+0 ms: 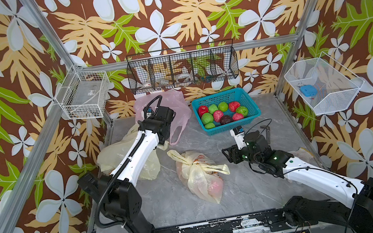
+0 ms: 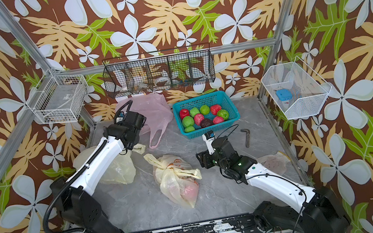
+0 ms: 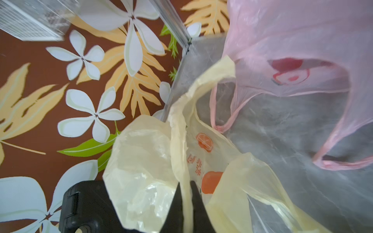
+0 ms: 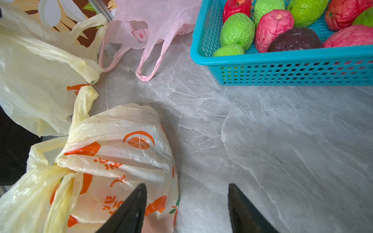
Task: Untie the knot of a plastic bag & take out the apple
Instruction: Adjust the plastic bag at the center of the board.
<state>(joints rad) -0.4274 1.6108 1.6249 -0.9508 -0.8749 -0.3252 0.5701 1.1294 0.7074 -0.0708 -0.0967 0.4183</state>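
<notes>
Left wrist view: left fingers (image 3: 177, 203) closed tight, pinching a strip of the slack yellow bag (image 3: 141, 181). Right fingers (image 4: 133, 207) parted wide, holding nothing, just beside the knotted bag (image 1: 199, 179) lying at the middle of the bench (image 1: 243, 189). Knot (image 4: 66, 173) tied; pinkish apple (image 1: 215, 185) shows inside. Blue basket (image 4: 282, 68) of fruit stands behind, apart from both bags.

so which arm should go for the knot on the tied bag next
Right: the right fingers are open beside the tied bag, its knot in view. The left fingers are shut on the loose yellow bag, farther away.
</notes>
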